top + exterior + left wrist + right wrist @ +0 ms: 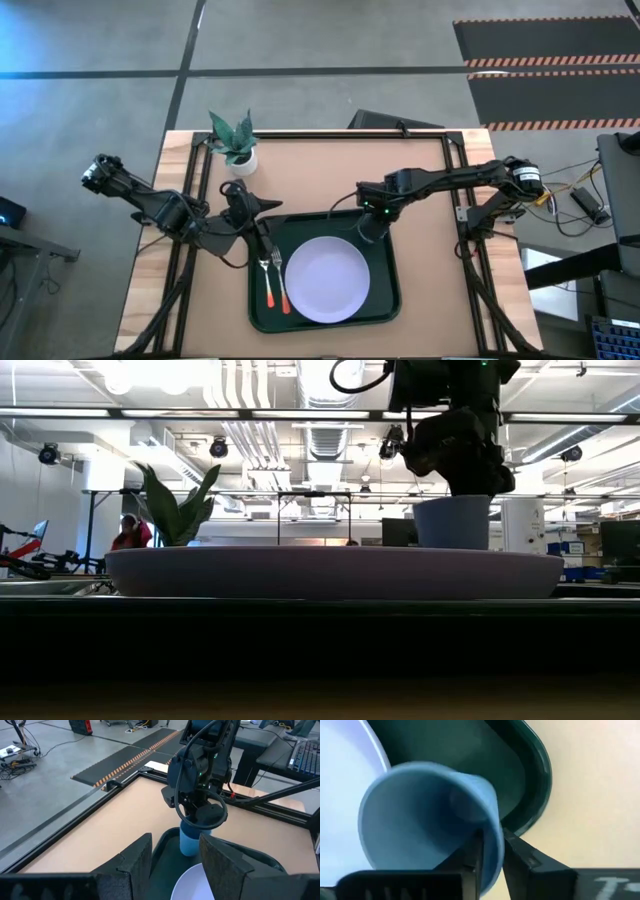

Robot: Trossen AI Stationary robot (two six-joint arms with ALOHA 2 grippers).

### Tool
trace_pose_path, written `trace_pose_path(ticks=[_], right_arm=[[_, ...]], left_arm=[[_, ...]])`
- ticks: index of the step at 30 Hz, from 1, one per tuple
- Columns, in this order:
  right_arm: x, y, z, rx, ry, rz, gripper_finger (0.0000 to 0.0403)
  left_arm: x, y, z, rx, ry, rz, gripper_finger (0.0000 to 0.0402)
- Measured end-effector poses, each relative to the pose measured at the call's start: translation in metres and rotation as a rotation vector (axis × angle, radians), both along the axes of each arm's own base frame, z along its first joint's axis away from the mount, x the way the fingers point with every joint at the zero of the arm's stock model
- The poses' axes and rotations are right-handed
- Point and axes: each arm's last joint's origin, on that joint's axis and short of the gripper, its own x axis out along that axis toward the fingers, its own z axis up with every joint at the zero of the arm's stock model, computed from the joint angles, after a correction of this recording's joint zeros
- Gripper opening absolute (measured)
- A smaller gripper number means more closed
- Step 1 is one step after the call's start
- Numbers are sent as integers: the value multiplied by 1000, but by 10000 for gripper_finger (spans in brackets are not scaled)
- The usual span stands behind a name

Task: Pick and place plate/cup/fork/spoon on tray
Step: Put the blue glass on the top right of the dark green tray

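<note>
The dark green tray (385, 300) lies at the table's near middle. The lavender plate (327, 280) rests flat in it; it also shows in the low view (330, 572). The fork (267, 282) and the spoon (282, 285) lie side by side on the tray's left part. My right gripper (372, 226) is shut on the blue cup (425, 815) over the tray's far right corner. My left gripper (175, 862) is open and empty at the tray's far left corner (258, 232). My right gripper holds the cup by its rim wall (490, 851), one finger inside the cup and one outside. The fingers come from above, pointing down. The cup stands upright (190, 840) at the tray's far right corner; whether its base touches the tray I cannot tell.
A white pot with a green plant (238, 150) stands at the table's far left. Bare tabletop (320, 170) lies beyond the tray. Black frame rails (462, 180) run along the table's sides.
</note>
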Motion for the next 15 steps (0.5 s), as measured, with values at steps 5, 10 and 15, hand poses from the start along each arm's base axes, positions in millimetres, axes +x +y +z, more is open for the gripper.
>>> trace_pose_path(ticks=[5, 10, 15], right_arm=[[1, 0, 0, -2, -14, 9, 76], [1, 0, 0, -4, -16, 18, 88], [1, 0, 2, -5, -16, 25, 95]], left_arm=[[0, 0, 0, 1, 1, 0, 148], [0, 0, -1, 1, 2, 0, 148], [0, 0, -1, 2, 3, 0, 148]])
